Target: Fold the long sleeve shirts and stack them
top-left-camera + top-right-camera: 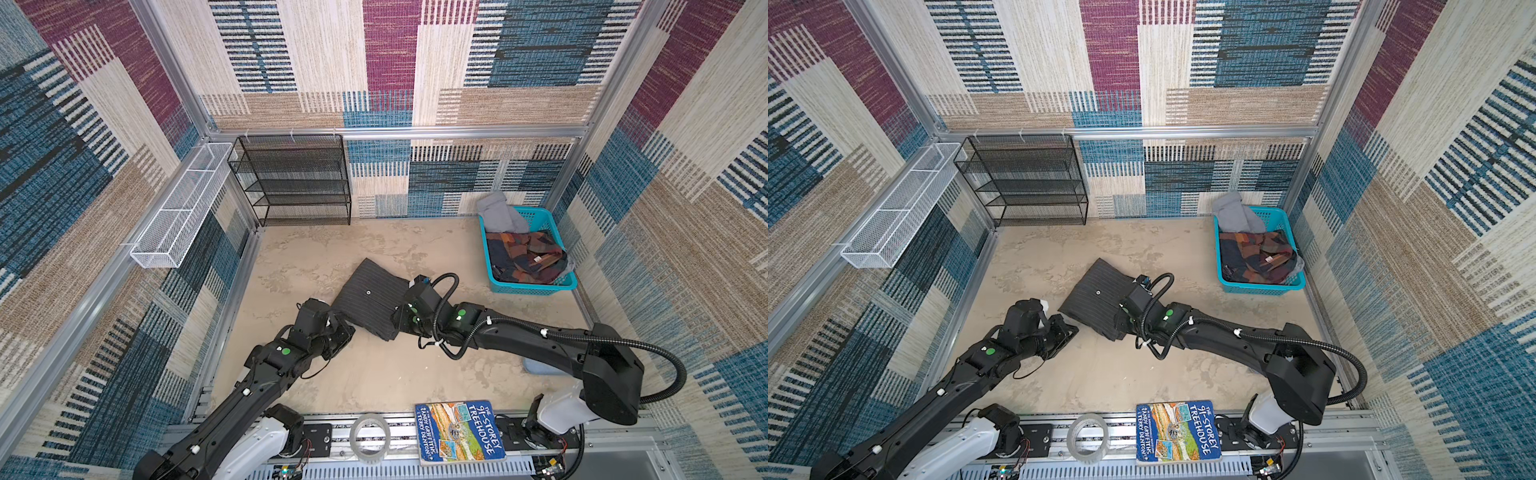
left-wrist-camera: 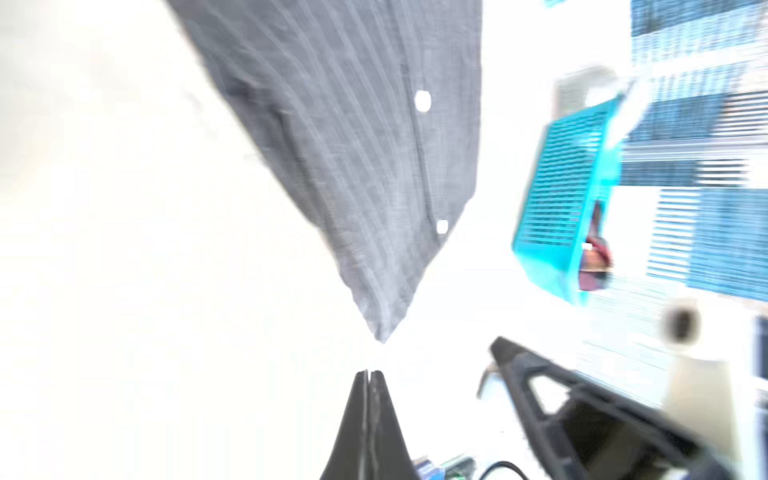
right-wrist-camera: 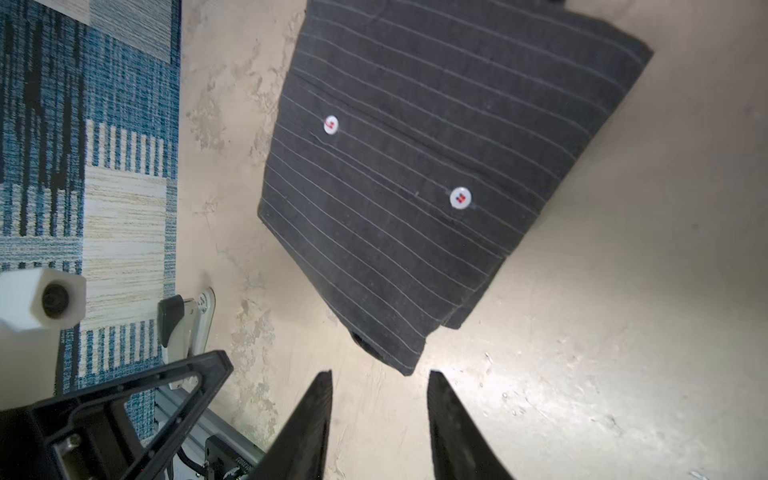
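On the counter (image 1: 374, 382), the folded charcoal pinstriped shirt (image 1: 374, 303) is laid flat near the middle. A teal basket (image 1: 536, 287) is set far right. The left hand (image 2: 370, 372) is pressed together, empty, just short of a shirt corner. The right hand (image 3: 380, 372) is held apart, empty, beside another corner.

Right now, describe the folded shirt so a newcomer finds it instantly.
Start at the beige tabletop, left of the teal basket. Near its middle lies a folded charcoal shirt. Unlike the basket's grey cloth and plaid garment, it has pale pinstripes and white buttons.
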You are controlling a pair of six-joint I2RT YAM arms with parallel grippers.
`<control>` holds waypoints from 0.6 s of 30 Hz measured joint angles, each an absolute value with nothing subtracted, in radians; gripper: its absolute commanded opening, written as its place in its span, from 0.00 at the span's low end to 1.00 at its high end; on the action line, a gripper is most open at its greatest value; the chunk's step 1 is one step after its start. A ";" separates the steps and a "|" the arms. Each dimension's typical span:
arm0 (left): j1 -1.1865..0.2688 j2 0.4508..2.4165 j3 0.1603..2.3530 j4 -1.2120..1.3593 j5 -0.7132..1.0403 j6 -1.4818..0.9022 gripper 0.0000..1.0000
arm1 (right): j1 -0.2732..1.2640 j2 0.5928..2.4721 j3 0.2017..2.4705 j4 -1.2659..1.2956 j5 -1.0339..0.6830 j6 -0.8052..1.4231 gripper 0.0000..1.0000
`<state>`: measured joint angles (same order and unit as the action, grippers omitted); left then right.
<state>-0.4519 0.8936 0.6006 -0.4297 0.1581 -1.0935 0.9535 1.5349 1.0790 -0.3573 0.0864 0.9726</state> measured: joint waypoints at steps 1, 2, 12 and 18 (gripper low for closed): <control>-0.449 0.917 0.630 -0.464 0.156 -1.075 0.00 | 0.953 1.547 1.095 -0.359 0.090 0.961 0.35; -0.445 0.944 0.656 -0.482 0.155 -1.059 0.00 | 0.953 1.560 1.107 -0.356 0.090 0.953 0.34; -0.278 1.451 0.961 -0.379 0.238 -0.836 0.00 | 0.942 1.819 1.231 -0.279 -0.014 0.852 0.26; -0.235 1.663 1.002 -0.321 0.269 -0.776 0.00 | 0.901 1.906 1.188 -0.216 -0.104 0.831 0.25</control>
<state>-0.2352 1.6634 1.0016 -0.3206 0.2687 -0.7761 0.9009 1.9064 1.1877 -0.2165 -0.1040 0.8314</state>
